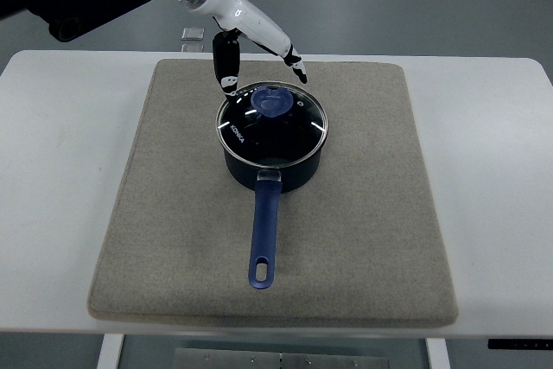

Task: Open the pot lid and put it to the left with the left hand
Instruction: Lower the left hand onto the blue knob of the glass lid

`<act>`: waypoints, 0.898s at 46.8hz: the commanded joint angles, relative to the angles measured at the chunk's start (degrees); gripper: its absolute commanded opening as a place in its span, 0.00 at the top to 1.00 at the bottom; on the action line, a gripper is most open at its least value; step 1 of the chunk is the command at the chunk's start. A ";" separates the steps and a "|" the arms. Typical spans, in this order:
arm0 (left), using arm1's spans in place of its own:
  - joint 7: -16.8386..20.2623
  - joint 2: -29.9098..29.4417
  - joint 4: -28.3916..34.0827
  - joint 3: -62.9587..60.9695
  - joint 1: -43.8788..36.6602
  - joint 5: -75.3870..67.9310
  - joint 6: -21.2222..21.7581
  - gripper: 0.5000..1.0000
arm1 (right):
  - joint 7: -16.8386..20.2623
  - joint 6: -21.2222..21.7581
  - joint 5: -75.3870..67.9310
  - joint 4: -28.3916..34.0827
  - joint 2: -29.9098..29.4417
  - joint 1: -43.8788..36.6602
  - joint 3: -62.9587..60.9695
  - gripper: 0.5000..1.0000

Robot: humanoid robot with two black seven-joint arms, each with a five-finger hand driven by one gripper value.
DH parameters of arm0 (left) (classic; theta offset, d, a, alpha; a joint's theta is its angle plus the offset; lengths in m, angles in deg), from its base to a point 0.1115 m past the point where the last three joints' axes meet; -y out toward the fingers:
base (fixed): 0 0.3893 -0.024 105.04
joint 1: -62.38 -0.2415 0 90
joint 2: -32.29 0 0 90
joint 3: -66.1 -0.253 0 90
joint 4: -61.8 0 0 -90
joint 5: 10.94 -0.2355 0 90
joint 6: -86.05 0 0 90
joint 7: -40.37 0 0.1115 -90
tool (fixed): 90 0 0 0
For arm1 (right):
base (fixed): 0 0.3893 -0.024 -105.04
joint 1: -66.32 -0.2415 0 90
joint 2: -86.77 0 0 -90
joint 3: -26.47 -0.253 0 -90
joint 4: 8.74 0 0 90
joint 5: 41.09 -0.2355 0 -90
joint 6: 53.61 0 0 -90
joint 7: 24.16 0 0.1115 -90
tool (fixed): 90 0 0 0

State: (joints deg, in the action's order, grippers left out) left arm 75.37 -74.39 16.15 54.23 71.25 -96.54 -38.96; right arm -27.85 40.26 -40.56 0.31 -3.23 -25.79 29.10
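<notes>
Your pot points its handle straight toward you, lid on; left hand hovers beyond it, fingers spread, holding nothing.

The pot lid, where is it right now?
In the top view the glass lid sits closed on the dark blue pot, at the middle of the grey mat, with the left hand just above its far-left rim.
</notes>
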 commanded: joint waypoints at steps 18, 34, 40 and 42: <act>0.00 -0.11 -4.28 -0.08 -0.17 -0.01 0.01 0.05 | 0.00 0.00 -0.01 0.00 0.00 0.00 0.00 0.17; 0.00 -0.28 -3.58 -0.35 -0.43 -0.27 0.01 0.04 | 0.00 0.00 -0.01 0.00 0.00 0.00 0.00 0.17; 0.00 -0.28 -2.96 -0.17 -0.61 -0.01 0.01 0.03 | 0.00 0.00 -0.01 0.00 0.00 0.00 0.09 0.17; 0.00 -0.28 -2.87 -0.09 -0.69 -0.01 0.01 0.03 | 0.00 0.00 -0.01 0.00 0.00 0.00 0.00 0.17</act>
State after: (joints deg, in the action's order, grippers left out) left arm 75.37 -74.65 13.12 53.99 70.67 -96.62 -38.95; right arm -27.85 40.28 -40.57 0.31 -3.23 -25.79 29.13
